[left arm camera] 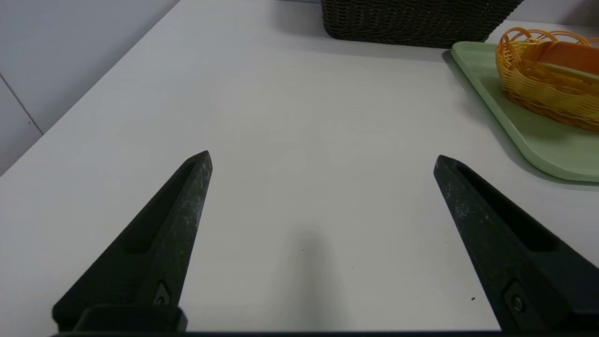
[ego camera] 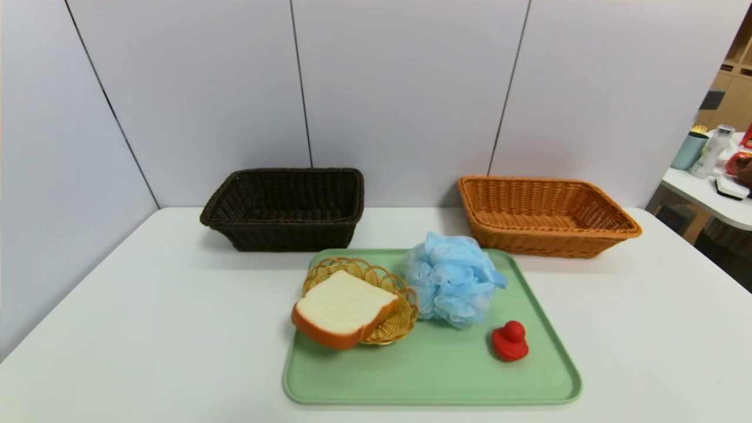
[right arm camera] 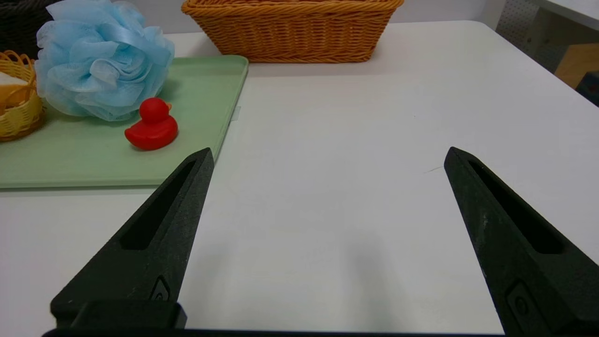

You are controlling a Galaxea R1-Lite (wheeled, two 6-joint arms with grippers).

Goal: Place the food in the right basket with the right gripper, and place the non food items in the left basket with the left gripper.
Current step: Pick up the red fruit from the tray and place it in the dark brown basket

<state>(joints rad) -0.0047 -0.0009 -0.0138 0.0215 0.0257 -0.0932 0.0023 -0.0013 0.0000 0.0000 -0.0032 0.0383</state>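
Note:
A green tray at the table's middle front carries a bread slice leaning on a small yellow wicker basket, a blue bath pouf and a red rubber duck. Behind it stand the dark brown left basket and the orange right basket, both with nothing showing inside. My left gripper hovers open over bare table left of the tray. My right gripper hovers open over bare table right of the tray, the duck beyond one finger. Neither shows in the head view.
White table bounded by grey wall panels behind and on the left. A side table with bottles and cups stands off to the far right.

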